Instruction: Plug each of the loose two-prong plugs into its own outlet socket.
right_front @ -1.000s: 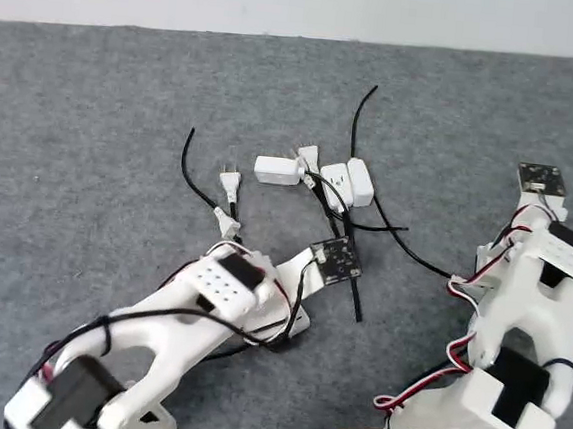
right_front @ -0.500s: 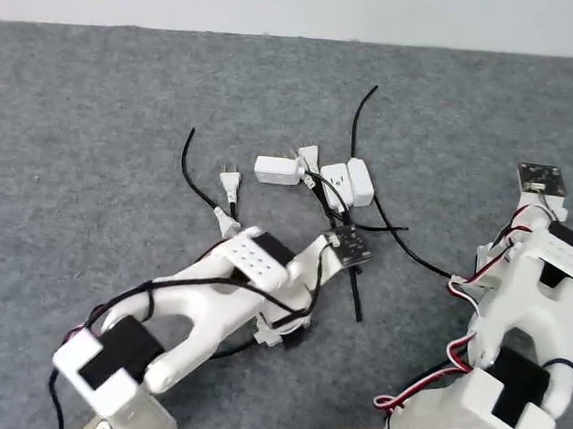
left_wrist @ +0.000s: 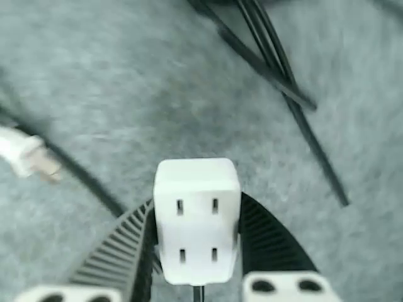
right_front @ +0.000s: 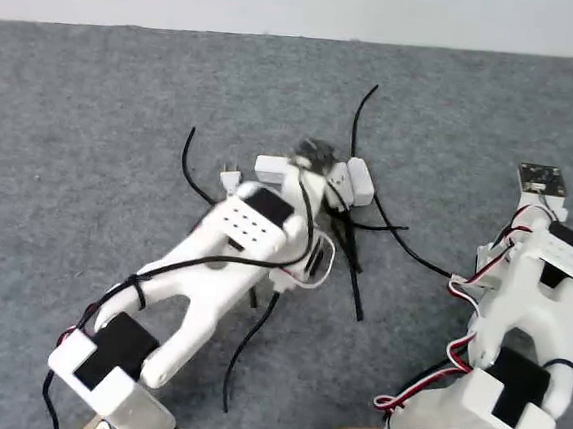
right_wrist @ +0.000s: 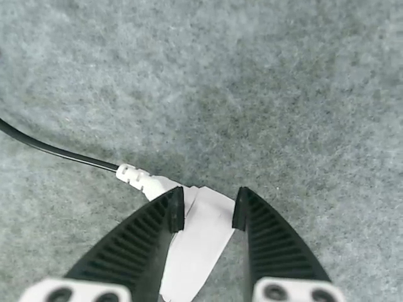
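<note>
The table [right_front: 95, 107] is covered edge to edge in a grey, felt-like nap, and a pale wall [right_front: 285, 4] runs behind its far edge. Toward the middle of that far edge lies a tangle of thin black cords [right_front: 361, 111] with smooth white plastic pieces among them. These include two boxy spare outlet blocks [right_front: 355, 180] side by side and a loose plug [right_front: 231, 180] with its prongs pointing at the far edge.

The left gripper [left_wrist: 197, 207] is over that tangle, its ribbed black jaws clamped on the flanks of a rounded outlet block [left_wrist: 197, 220]. That block's face shows two pairs of slots.

Near the right edge, the right gripper [right_wrist: 206, 204] has its jaws closed on a flat white connector [right_wrist: 195, 245]. A ribbed white boot runs from it into a black lead [right_wrist: 56, 151] lying on the nap.
</note>
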Controlling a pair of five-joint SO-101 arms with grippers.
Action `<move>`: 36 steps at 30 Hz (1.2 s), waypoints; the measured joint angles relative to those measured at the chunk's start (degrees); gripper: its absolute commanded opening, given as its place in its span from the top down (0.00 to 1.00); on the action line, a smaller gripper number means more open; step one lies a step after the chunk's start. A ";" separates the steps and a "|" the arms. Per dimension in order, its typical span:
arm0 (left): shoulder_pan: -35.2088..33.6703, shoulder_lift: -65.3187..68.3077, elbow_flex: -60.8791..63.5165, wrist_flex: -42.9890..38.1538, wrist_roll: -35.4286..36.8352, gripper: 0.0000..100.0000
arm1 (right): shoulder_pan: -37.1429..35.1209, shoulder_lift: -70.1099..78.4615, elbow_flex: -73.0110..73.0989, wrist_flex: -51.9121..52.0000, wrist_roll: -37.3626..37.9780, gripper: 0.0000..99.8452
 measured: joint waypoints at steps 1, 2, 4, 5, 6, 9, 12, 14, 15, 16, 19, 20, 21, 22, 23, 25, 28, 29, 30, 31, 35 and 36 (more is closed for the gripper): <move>-0.44 -0.18 -1.05 1.14 1.14 0.98 | 0.00 0.00 0.00 0.00 0.00 0.87; -0.88 -0.18 -1.67 2.02 2.20 0.98 | 0.00 0.00 0.00 0.00 0.00 0.87; -1.67 -0.18 -2.37 2.73 4.66 0.98 | 0.00 0.00 0.00 0.00 0.00 0.87; -2.11 0.44 -2.55 2.73 6.07 0.98 | 0.00 0.00 0.00 0.00 0.00 0.87; -2.64 1.41 -2.90 2.73 7.65 0.98 | 0.00 0.00 0.00 0.00 0.00 0.87; -4.84 6.15 -3.34 1.41 10.64 0.98 | 0.00 0.00 0.00 0.70 0.00 0.87; -6.51 12.13 -4.84 -0.18 11.69 0.98 | 0.00 0.00 -0.09 1.85 0.00 0.87; -6.59 16.09 -6.24 -0.62 11.96 0.98 | 0.00 0.00 -0.09 2.11 0.00 0.87; -6.59 17.58 -7.03 -0.62 12.04 0.98 | 0.00 0.00 -0.09 2.11 0.00 0.87; -6.51 18.11 -8.00 -0.44 12.04 0.96 | 0.00 0.00 -0.09 2.11 0.00 0.87; -5.98 18.29 -9.14 0.53 11.87 0.85 | 0.00 0.00 -0.09 3.34 0.35 0.87; -5.54 18.29 -9.32 0.53 11.87 0.81 | 0.00 0.00 -0.09 3.78 1.05 0.87; -5.27 18.29 -9.32 0.79 11.87 0.77 | 0.00 0.00 -0.09 4.40 2.02 0.87; -5.10 18.29 -9.32 1.05 11.87 0.74 | 0.00 0.00 -0.09 4.92 2.73 0.87; -5.10 18.29 -9.23 1.41 11.87 0.72 | 0.00 0.00 -0.09 5.19 3.16 0.87; -5.10 18.29 -9.23 2.02 11.87 0.71 | 0.00 0.00 -0.09 5.54 3.52 0.87; -5.10 15.91 -7.47 3.08 11.87 0.71 | -0.26 0.00 -0.09 5.63 3.69 0.87; -5.10 14.33 -6.59 3.08 11.87 0.71 | -0.70 0.00 -0.09 6.24 3.87 0.87; -5.10 12.31 -5.27 3.16 11.60 0.71 | -1.32 0.00 -0.26 7.38 4.04 0.87; -5.10 10.11 -3.96 3.16 10.73 0.71 | -1.85 -0.18 -0.53 8.18 3.96 0.87; -5.10 -0.44 3.08 2.11 7.38 0.71 | -4.13 -4.75 -0.79 10.29 3.96 0.83; -5.10 -3.25 5.27 1.32 6.42 0.71 | -4.75 -6.42 -1.14 10.90 3.87 0.81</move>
